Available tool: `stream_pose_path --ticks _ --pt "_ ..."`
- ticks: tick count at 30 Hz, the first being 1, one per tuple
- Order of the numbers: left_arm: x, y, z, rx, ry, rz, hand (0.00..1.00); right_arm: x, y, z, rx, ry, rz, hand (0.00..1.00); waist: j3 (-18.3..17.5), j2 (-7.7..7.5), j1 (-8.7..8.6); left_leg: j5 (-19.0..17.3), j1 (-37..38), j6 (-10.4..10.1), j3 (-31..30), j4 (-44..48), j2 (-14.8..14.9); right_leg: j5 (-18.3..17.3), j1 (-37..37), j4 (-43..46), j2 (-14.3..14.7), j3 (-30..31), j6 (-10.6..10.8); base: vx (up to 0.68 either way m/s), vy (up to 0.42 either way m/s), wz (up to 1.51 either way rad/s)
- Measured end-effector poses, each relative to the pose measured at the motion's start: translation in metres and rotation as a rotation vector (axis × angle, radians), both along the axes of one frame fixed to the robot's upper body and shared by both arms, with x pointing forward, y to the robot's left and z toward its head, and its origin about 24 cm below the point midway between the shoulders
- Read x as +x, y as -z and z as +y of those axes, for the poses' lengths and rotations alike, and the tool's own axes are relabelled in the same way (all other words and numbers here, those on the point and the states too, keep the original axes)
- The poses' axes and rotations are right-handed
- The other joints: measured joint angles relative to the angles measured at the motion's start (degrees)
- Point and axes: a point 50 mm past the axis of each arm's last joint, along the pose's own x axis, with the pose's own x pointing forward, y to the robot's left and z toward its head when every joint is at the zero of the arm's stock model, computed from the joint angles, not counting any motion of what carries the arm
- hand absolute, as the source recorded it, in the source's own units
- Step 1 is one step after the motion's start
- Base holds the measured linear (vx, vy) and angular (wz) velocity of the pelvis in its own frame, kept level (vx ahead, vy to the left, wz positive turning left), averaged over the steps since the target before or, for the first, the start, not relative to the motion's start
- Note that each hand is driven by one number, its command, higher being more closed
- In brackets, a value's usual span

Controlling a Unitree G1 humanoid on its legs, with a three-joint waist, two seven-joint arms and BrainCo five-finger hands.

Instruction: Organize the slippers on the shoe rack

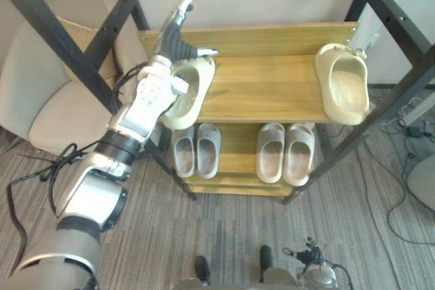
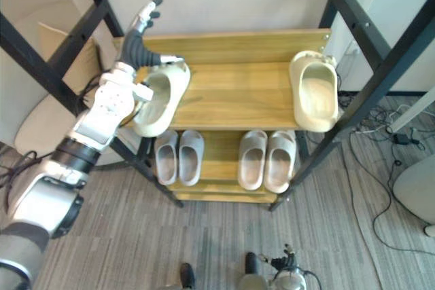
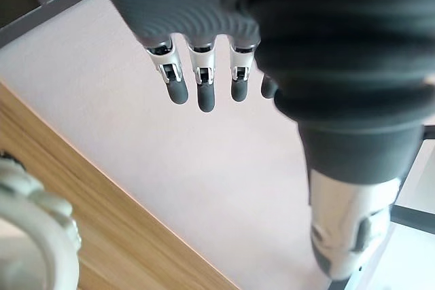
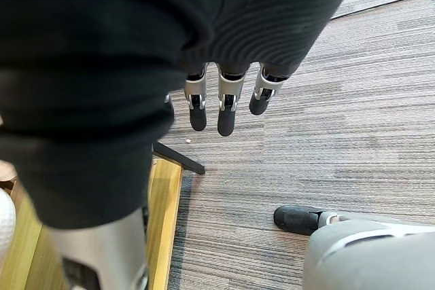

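Wooden shoe rack (image 1: 265, 89) with 6 slippers (image 1: 270, 153)

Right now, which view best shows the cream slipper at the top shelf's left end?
The right eye view: the cream slipper shows nearly whole, overhanging the top shelf's front edge by the left hand. The left eye view shows much the same. The left wrist view catches part of its rim.

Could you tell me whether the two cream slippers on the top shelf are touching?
Apart. The left eye view shows the left cream slipper and the right cream slipper at opposite ends of the top shelf, bare wood between.
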Motion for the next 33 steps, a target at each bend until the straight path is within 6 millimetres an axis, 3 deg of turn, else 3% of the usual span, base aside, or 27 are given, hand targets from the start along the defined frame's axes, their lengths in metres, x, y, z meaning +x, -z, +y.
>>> stream_pose_path --ticks 21,33 --pt "0.011 0.012 0.037 0.119 -0.187 0.063 0.0 -0.003 0.0 -0.003 0.012 0.001 0.0 0.0 0.03 -0.03 0.4 -0.04 -0.14 0.03 0.05 -0.01 0.02 -0.04 -0.09 0.02 -0.08 -0.02 0.07 0.0 0.0 0.0" --pt "0.012 0.026 0.043 0.191 -0.241 0.093 0.0 -0.004 -0.003 -0.005 0.004 -0.001 -0.016 0.0 0.65 -0.26 0.7 -0.23 -1.84 0.16 1.46 0.69 0.15 -0.03 -2.08 0.68 -0.14 0.58 0.05 0.0 -0.001 -0.02"
